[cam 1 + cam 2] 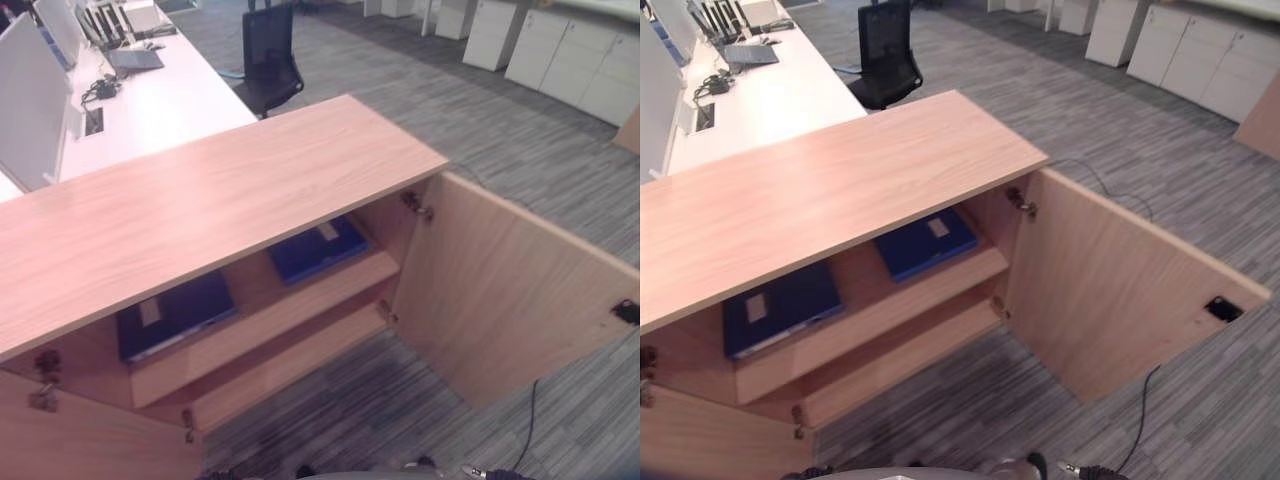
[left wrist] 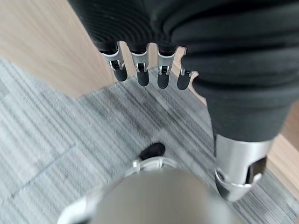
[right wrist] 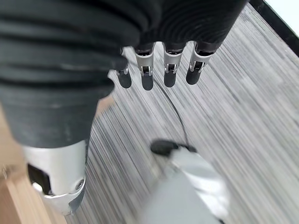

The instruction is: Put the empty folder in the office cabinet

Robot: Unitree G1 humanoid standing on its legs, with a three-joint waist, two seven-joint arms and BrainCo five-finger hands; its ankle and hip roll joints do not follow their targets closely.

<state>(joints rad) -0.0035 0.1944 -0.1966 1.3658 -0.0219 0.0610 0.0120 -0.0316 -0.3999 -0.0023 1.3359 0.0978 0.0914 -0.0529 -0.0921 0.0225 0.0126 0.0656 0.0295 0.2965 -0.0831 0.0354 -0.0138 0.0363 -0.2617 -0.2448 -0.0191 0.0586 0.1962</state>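
The wooden cabinet stands with both doors open. On its upper shelf two blue folders lie flat: one folder near the left door, the other folder near the right door. The left hand and the right hand hang over the grey carpet, fingers relaxed, holding nothing.

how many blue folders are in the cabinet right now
2. One dark blue flat folder lies on the left part of the upper shelf of the open light wood cabinet; another blue folder lies on its right part. The cabinet top may hide more.
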